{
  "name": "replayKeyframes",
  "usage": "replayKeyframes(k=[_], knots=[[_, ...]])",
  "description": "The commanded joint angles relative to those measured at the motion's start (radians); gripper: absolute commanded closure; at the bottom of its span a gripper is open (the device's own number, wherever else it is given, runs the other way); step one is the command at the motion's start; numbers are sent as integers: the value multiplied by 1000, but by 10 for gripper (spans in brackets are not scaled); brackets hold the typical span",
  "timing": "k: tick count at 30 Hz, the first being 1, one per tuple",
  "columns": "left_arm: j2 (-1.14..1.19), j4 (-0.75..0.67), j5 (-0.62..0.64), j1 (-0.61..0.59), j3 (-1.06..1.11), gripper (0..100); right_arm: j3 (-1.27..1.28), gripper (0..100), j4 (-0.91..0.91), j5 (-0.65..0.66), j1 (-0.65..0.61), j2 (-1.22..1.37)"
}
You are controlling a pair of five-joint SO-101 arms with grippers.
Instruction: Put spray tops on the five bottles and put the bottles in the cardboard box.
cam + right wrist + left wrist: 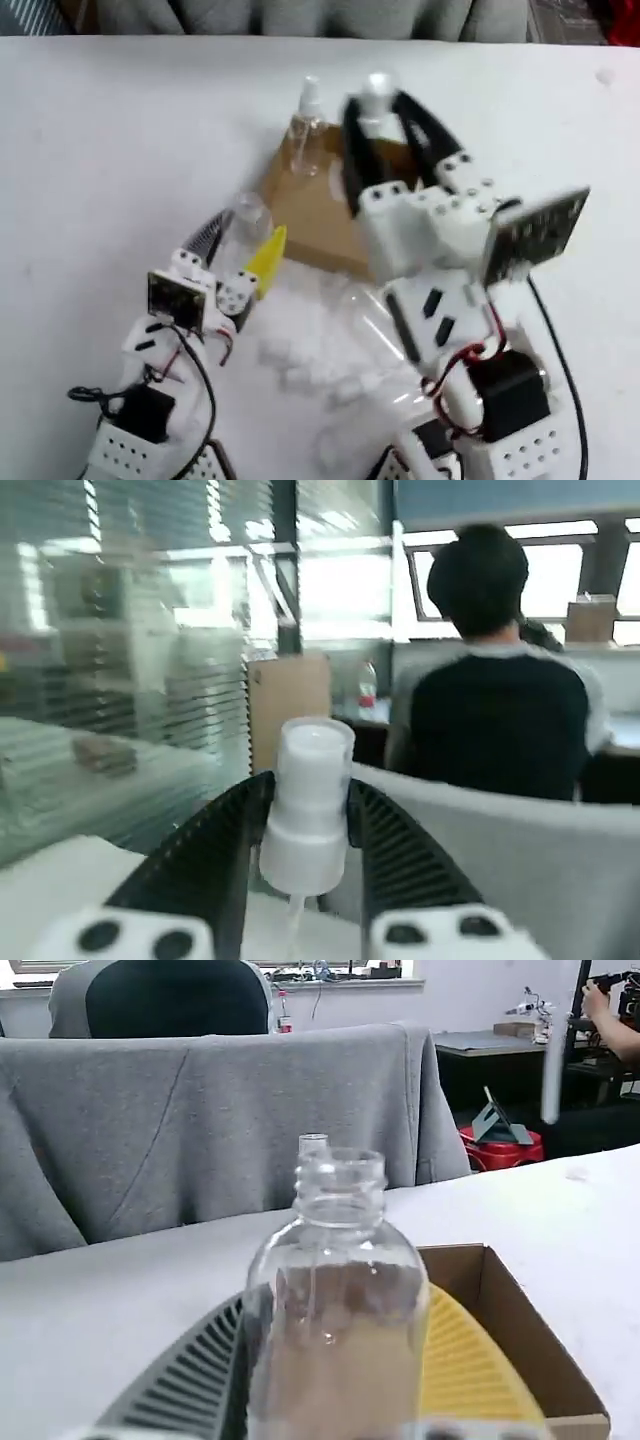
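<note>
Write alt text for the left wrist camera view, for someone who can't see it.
A clear uncapped bottle stands held in the left gripper, between its grey and yellow fingers. An open cardboard box sits just behind it on the white table.

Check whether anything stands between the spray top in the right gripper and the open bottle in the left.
Possibly: a clear capped bottle stands in the brown cardboard box, between the white spray top and the clear open bottle. A raised path may clear it.
</note>
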Motion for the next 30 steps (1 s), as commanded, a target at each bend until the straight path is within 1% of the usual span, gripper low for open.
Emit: replayKeyframes(k=[1, 2, 4, 9, 16, 21, 30], knots=[[-18, -32, 11, 5, -5, 980, -6, 981, -189, 48, -114, 7], [-18, -32, 11, 5, -5, 980, -6, 981, -216, 69, -145, 7], [-18, -28, 11, 5, -5, 980, -3, 981, -209, 92, -186, 7], [-18, -54, 9, 5, 28, 980, 54, 982, -194, 98, -223, 7], [-18, -75, 9, 5, 28, 980, 57, 982, -237, 94, -231, 70], [-18, -74, 9, 5, 28, 980, 57, 982, -237, 94, -232, 119], [-18, -72, 9, 5, 28, 980, 63, 982, -229, 98, -232, 128]])
